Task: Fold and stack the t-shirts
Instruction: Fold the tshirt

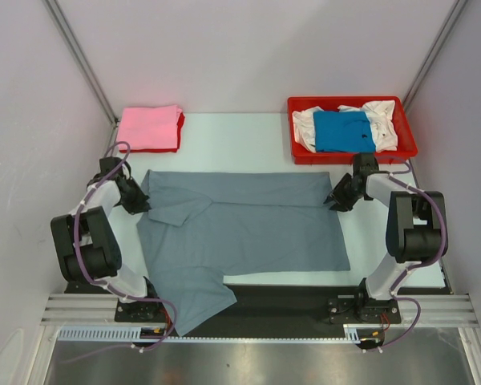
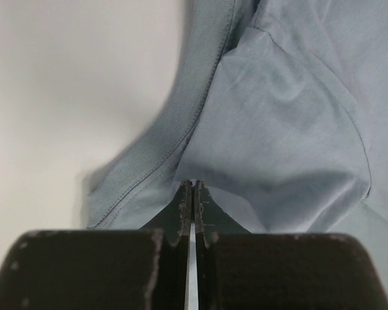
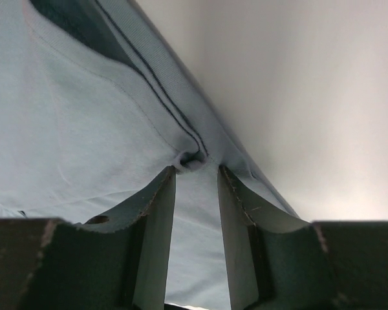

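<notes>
Since the grey t-shirt (image 1: 248, 228) lies spread across the bench (image 1: 240, 140), each arm works a far corner, likely for folding: left gripper (image 2: 193, 184) jaws pinched together on cloth at ten o'clock, right gripper (image 3: 196, 169) jaws apart (astride the hem) at two o'clock.

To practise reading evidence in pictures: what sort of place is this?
Probably a robotics lab test cell, not a home: two robot arms bolted to a metal rail, bare white enclosure walls, and a grey t-shirt laid out on a white table.
</notes>
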Robot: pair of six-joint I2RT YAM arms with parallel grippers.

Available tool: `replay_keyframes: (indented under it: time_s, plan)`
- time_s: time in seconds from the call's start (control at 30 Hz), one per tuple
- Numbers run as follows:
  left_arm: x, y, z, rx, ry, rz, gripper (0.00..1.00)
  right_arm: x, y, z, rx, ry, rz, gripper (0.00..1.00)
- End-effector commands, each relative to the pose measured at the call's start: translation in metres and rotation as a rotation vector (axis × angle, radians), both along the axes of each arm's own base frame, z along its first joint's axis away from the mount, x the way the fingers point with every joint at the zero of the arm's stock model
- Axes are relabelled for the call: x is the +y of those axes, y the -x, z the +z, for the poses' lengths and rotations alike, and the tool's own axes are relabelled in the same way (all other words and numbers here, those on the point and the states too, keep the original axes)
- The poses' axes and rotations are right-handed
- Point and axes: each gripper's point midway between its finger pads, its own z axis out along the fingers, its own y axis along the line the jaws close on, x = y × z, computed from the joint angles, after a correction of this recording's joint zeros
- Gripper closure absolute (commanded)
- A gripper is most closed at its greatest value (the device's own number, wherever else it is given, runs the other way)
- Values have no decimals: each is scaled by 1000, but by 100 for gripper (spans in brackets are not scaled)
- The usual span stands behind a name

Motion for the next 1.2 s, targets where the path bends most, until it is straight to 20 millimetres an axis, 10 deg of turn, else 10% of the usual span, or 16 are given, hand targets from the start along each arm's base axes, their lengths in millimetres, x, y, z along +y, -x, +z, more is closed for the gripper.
replay_keyframes:
  time_s: [0.0, 0.9, 1.17]
  plan:
    - [1, -14, 29, -87, 5, 5, 100, -5, -17, 11, -48, -1, -32, 62]
    - [-3, -20, 52, -146, 30, 11, 100, -1, -14, -1, 32, -44, -43, 63]
    - [-6, -34, 83, -232, 46, 4, 100, -2, -23, 17, -27, -29, -29, 94]
